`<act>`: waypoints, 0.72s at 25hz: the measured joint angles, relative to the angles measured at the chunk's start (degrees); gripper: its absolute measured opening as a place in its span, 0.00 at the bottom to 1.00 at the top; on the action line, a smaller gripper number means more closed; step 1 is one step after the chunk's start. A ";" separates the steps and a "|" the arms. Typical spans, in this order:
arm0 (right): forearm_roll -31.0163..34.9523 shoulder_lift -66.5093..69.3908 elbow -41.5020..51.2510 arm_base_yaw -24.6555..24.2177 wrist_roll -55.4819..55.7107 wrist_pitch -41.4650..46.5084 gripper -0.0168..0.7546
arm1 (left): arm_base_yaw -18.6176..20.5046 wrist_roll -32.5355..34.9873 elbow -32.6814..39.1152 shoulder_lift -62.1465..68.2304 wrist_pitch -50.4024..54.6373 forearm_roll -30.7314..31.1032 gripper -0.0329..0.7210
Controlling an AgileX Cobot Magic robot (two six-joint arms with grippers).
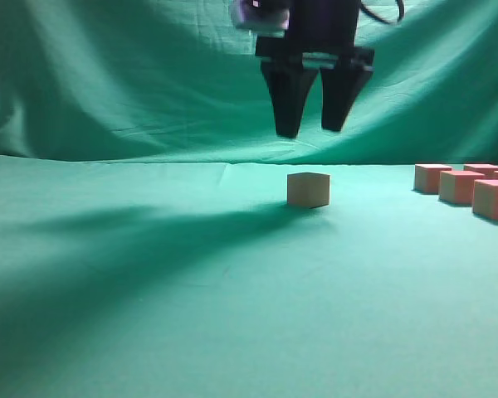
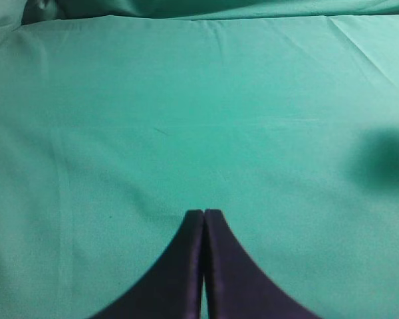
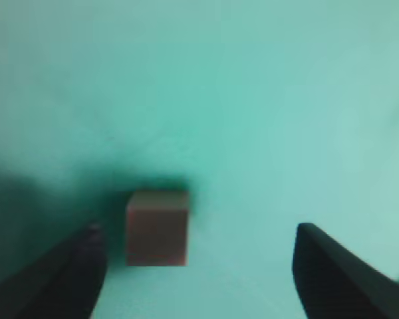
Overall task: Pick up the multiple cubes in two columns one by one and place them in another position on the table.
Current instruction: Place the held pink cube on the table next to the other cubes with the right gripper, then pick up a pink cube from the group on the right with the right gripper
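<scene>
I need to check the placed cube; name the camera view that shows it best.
The exterior view: the lone cube sits sharp on the table, clear below the open right gripper. The right wrist view shows it blurred from above; the left wrist view misses it.

Bare table (image 1: 149,290) left, lone cube (image 1: 308,189) centre — cubes (image 1: 469,187) crowd right

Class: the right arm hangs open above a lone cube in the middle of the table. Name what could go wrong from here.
1. The right tool hangs open directly above the lone cube; a careless descent might knock it.
2. The remaining cubes sit tightly clustered at right, so open fingers may nudge neighbours during the next pick.
3. The wrinkled table cloth could tilt cubes.
</scene>
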 joint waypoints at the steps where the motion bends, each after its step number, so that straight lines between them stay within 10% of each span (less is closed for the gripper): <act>1: -0.62 -0.46 -1.11 0.00 1.21 0.11 0.72 | 0.00 0.00 0.00 0.00 0.00 0.00 0.04; 18: -8.42 -27.76 4.87 0.00 14.49 1.55 0.72 | 0.00 0.00 0.00 0.00 0.00 0.00 0.04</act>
